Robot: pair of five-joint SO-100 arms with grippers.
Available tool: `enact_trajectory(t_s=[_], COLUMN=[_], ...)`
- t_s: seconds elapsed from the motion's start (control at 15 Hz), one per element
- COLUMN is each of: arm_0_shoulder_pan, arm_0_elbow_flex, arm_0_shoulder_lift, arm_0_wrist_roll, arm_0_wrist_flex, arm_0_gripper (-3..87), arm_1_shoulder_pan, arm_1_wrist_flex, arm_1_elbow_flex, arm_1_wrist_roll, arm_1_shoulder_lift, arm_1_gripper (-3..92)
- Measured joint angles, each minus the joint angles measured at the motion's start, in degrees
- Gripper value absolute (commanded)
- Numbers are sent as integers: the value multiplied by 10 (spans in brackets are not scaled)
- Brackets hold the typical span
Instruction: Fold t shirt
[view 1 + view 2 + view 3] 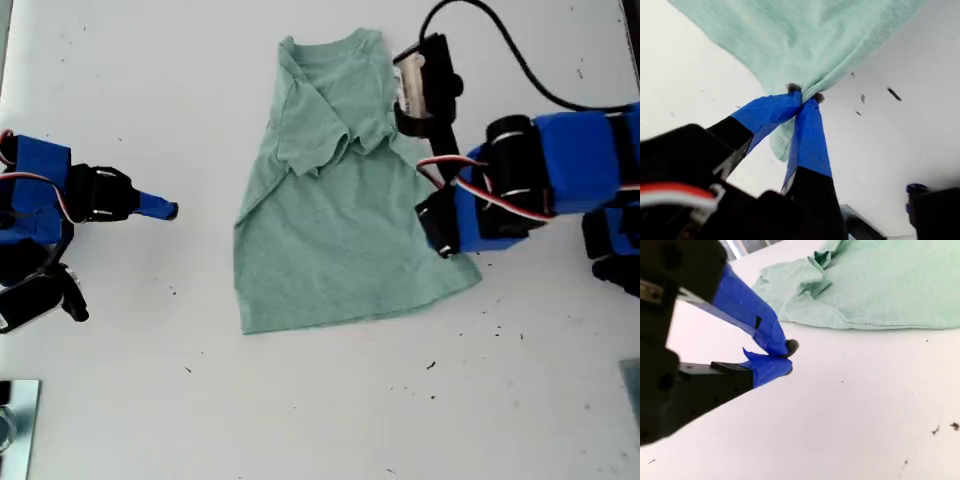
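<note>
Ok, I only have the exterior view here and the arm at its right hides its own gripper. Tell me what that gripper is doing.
Observer: My first gripper is shut on the t shirt, pinching a bunched bit of its edge between the blue-taped fingers.
Operator: Now check the arm at my view's left. Tell me whether it holds cloth.
Observer: No. My second gripper is shut on nothing, its tips over bare table, with the shirt lying apart from it.
Operator: Confirm the pinch is at the tips.
Observer: Yes, the cloth is caught right at the fingertips, and a short flap hangs down behind them.
</note>
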Motion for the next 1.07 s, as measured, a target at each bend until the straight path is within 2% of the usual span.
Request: enact_trajectory(t_s=[0.2, 0.27, 0.33, 0.4, 0.47, 0.53, 0.73, 0.8, 0.87, 0.93, 1.0, 1.07], arm_0_shoulder_pan=[0, 0, 0, 0, 0, 0, 0, 0, 0, 0, 0, 0], arm_0_elbow_flex=[0, 0, 0, 0, 0, 0, 0, 0, 0, 0, 0, 0], arm_0_shoulder_lift=[0, 0, 0, 0, 0, 0, 0, 0, 0, 0, -4, -2], arm_0_wrist_roll=[0, 0, 0, 0, 0, 0, 0, 0, 0, -1, -6, -11], arm_0_wrist_flex=[0, 0, 0, 0, 0, 0, 0, 0, 0, 0, 0, 0], arm_0_gripper=[-3, -3, -3, -3, -3, -3, -3, -3, -3, -3, -2, -2], arm_1_shoulder_pan=[0, 0, 0, -2, -9, -18, -28, -28, -24, -7, 22, 52], arm_1_wrist_flex=[-57, -92, -120, -172, -207, -198, -151, -112, -66, -63, -78, -118], arm_1_elbow_flex=[-141, -175, -179, -160, -158, -163, -182, -171, -113, -12, 116, 262], arm_1_wrist_roll=[-11, -12, -1, 5, 5, 7, -4, -5, -7, -9, -9, -19], arm_1_shoulder_lift=[-173, -223, -255, -271, -288, -291, -190, -124, -42, 51, 155, 263], arm_1_gripper=[-10, 59, 201, 288, 291, 287, 270, 267, 238, 228, 83, 62])
